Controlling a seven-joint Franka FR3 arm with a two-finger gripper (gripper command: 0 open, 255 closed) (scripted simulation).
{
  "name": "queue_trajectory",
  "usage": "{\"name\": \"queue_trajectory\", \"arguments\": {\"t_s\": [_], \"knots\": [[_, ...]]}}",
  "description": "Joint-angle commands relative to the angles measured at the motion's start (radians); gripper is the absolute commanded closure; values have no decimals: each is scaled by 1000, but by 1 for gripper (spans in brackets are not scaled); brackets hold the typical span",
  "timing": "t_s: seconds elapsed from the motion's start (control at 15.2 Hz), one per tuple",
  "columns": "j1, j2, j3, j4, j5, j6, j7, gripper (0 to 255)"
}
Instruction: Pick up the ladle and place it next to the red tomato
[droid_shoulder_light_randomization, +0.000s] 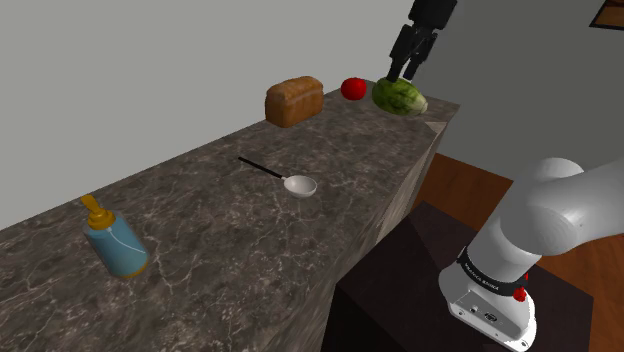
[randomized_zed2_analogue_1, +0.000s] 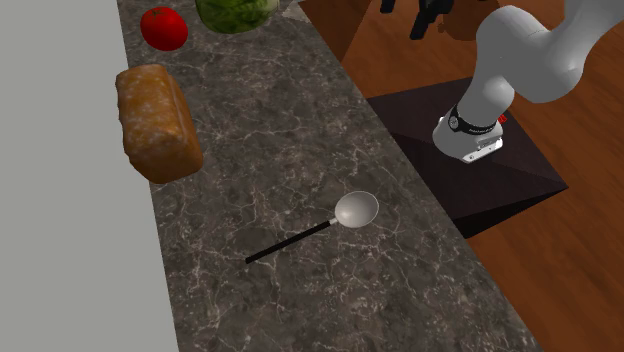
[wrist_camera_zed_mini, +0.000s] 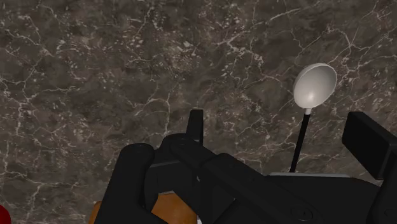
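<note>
At the shoulder view's left, nearest the camera, a pale blue bottle (droid_shoulder_light_randomization: 117, 245) with a yellow top rests on the dark veined counter (droid_shoulder_light_randomization: 220, 285), well apart from everything else. Farther right, mid-counter, the ladle (droid_shoulder_light_randomization: 287, 180) lies flat and untouched. Its silver bowl is toward the counter's open edge and its thin black handle angles back toward the grey wall (droid_shoulder_light_randomization: 150, 70). Beyond it a brown loaf of bread (droid_shoulder_light_randomization: 295, 101) lies along the wall, with the red tomato (droid_shoulder_light_randomization: 353, 88) near the loaf's right end. A green lettuce (droid_shoulder_light_randomization: 399, 97) lies just beside the tomato at the counter's far end. The gripper (droid_shoulder_light_randomization: 405, 72) hangs above the counter, fingers spread wide on nothing, well apart from the ladle. The dark stand (droid_shoulder_light_randomization: 400, 285) sits at the lower right.
</note>
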Motion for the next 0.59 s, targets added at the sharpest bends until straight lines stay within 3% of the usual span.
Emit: {"name": "queue_trajectory", "arguments": {"t_s": [0.0, 0.53], "knots": [[0, 0, 0, 0, 0, 0, 0, 0], [40, 168, 95, -60, 45, 230, 68, 0]]}}
